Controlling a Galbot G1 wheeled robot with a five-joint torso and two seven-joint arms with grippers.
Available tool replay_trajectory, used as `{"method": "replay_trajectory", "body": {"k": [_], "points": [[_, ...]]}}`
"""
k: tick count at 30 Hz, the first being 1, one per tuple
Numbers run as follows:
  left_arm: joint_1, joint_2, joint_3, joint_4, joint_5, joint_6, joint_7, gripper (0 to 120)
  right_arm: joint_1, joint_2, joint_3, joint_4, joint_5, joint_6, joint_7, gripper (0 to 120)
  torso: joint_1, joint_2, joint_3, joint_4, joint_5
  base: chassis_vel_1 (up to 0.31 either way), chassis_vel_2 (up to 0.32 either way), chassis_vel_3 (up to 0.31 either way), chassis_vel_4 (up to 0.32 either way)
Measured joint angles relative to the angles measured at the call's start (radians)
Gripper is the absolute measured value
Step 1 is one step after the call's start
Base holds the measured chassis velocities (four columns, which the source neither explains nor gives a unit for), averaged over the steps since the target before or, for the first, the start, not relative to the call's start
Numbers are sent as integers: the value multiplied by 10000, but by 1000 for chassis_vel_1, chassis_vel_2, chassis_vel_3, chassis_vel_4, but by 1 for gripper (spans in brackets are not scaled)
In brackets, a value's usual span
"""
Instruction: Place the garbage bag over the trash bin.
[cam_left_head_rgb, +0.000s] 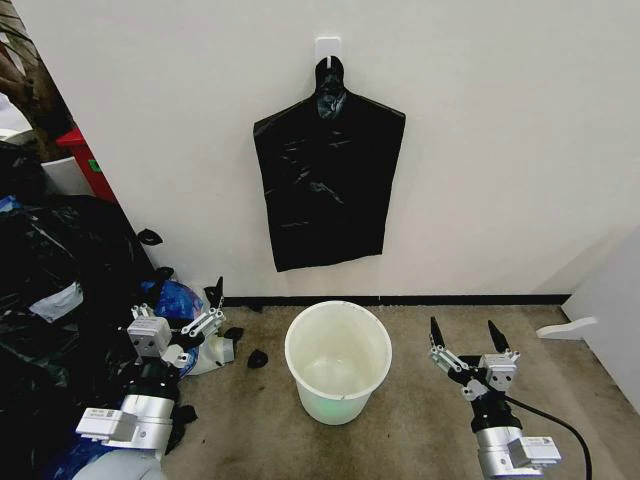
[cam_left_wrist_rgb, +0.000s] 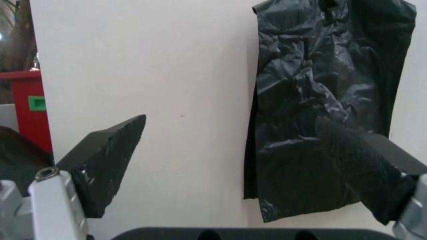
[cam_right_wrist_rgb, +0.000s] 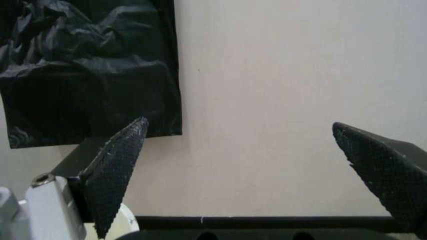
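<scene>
Head view: a flat black garbage bag (cam_left_head_rgb: 328, 180) hangs by its bunched neck from a white wall hook (cam_left_head_rgb: 328, 47), flush against the pale wall. Below it, on the brown floor, stands the cream trash bin (cam_left_head_rgb: 338, 362), round, upright and open. The left gripper (cam_left_head_rgb: 190, 312) hovers higher than the bin's rim and off to its left, fingers spread wide and holding nothing; the bag hangs above it and across toward the other arm. The right gripper (cam_left_head_rgb: 465, 334) hovers on the bin's opposite side, also spread wide and holding nothing. Beyond the left gripper, away from the bin, stuffed black bags (cam_left_head_rgb: 50, 300) are heaped against the wall.
</scene>
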Motion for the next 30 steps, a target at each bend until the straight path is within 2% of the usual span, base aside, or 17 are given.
{"method": "replay_trajectory", "body": {"k": [30], "points": [[55,14,23,-160,-35,45,-61,100,-50,0,-57,-67,-148,175,-4,100,1,0,0,0,0,0,0,0,0]]}}
